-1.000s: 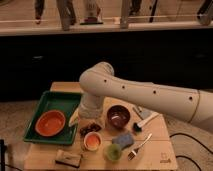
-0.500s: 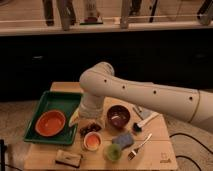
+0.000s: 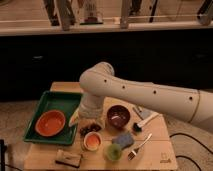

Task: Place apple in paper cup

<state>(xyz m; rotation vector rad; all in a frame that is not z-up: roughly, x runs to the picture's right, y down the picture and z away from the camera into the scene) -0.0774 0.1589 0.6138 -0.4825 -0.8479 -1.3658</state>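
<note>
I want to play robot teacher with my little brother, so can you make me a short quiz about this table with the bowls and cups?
1. True or false: the big round orange bowl sits inside the green rectangular tray.
2. The robot's light end effector is closest to which thing? A) the orange bowl B) the small white paper cup C) the dark maroon bowl
3. Fill in: the small round orange-yellow apple lies inside the white paper ____.
Key: 1 true; 2 B; 3 cup.
</note>
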